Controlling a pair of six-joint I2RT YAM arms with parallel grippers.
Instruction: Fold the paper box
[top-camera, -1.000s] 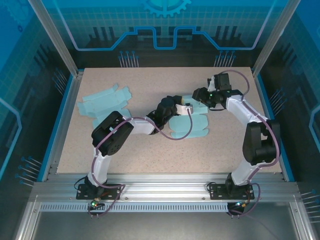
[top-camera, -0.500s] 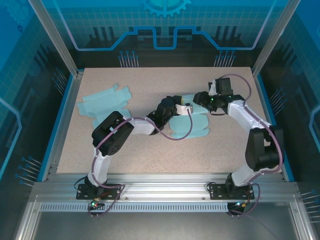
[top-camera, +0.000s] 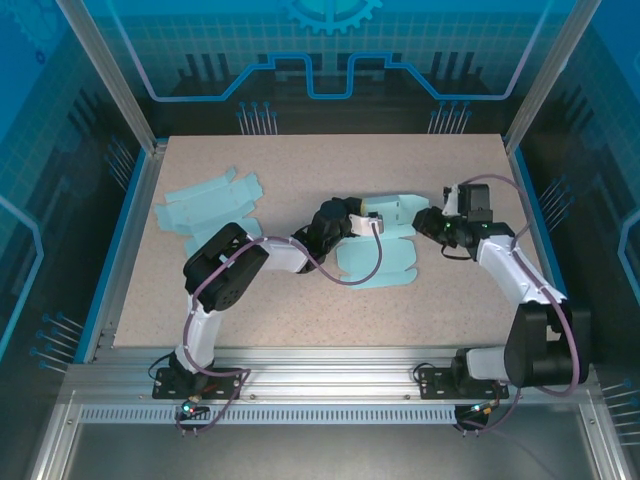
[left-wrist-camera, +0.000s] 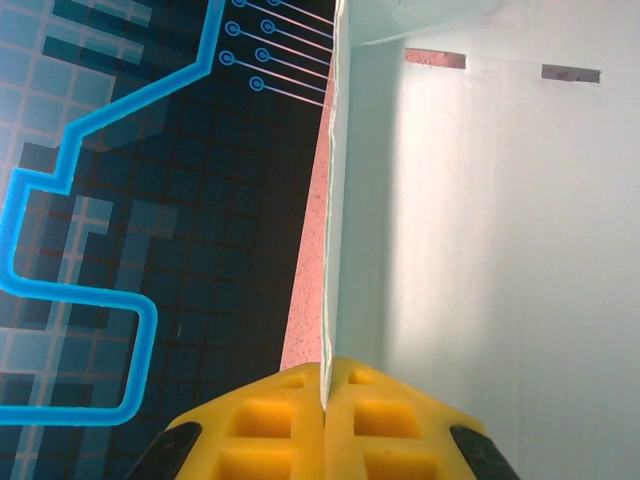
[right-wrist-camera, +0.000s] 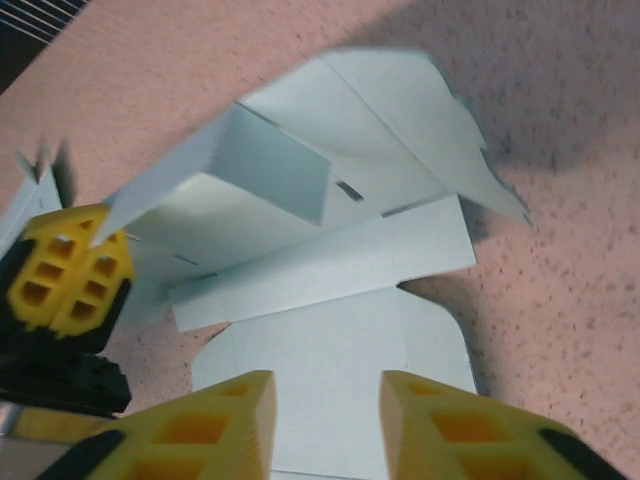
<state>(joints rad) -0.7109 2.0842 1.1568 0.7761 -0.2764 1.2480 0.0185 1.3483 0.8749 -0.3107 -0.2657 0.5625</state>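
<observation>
left arm (top-camera: 225, 265) bent toward centre, left gripper (left-wrist-camera: 323, 385) jaws pressed together, right arm (top-camera: 510, 275) extended forward, right gripper (right-wrist-camera: 327, 405) jaws apart

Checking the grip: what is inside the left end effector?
An upright panel of the pale blue paper box, pinched by the left end effector; how deep it reaches is covered.

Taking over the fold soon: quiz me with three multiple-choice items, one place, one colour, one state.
1. The spare flat sheet lies: A) far left of the table B) near right C) centre.
2. The fingers are: A) red B) yellow C) white.
3. The left end effector is: A) open B) shut on a box panel C) shut, empty.
1 A, it lies beside the left edge; 2 B, both wrist views show yellow; 3 B, closed tips pinch the panel's edge.
</observation>
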